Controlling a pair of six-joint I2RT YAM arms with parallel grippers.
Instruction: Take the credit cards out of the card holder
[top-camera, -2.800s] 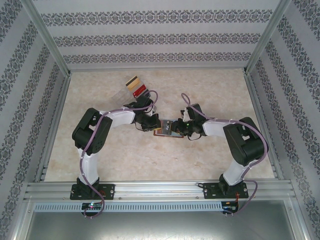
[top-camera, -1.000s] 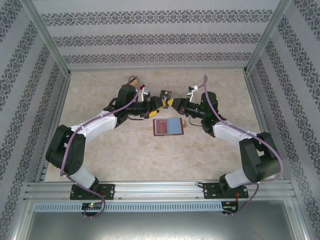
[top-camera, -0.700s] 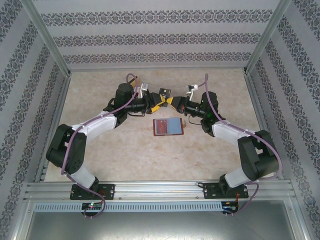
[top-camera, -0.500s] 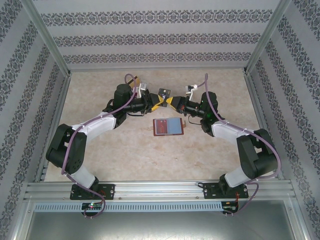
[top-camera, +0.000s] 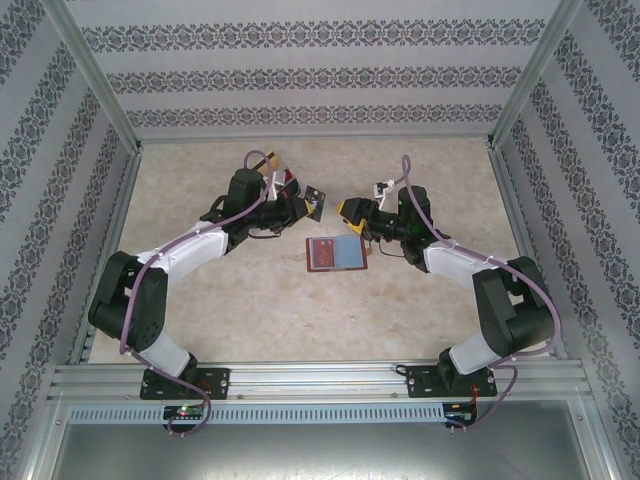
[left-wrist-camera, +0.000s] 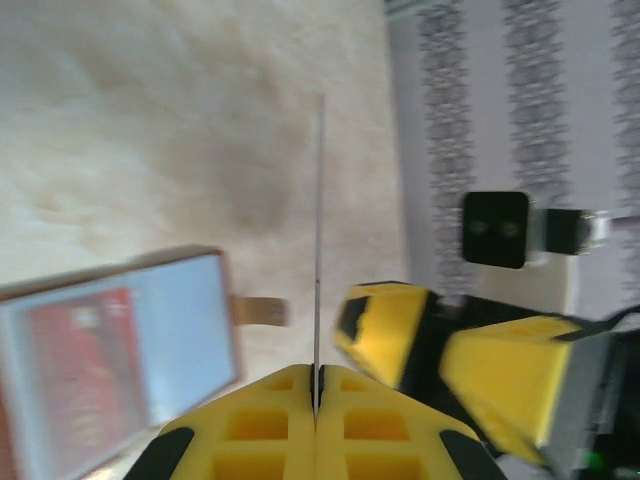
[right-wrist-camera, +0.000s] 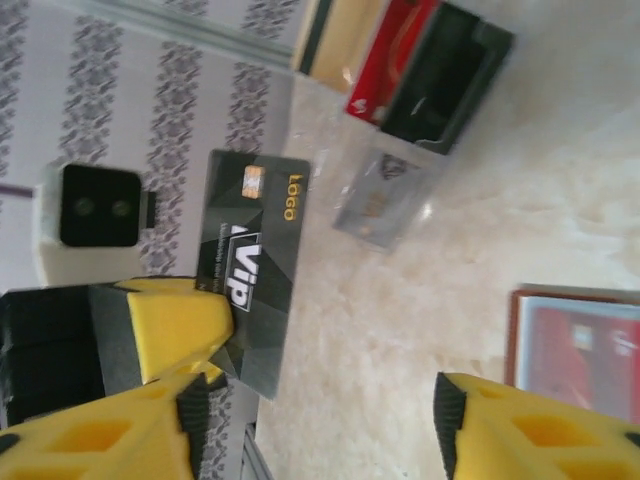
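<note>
top camera looks down from high behind the near edge over the whole table (top-camera: 300, 320); close wrist cameras face each other, both catching the card holder (left-wrist-camera: 110, 350).

Card holder (top-camera: 337, 254) flat; black card (right-wrist-camera: 252, 262) (VIP) aloft.

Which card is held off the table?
The black VIP card with gold lettering, pinched in the left pincer; the red, black and clear cards lie on the beige table.
</note>
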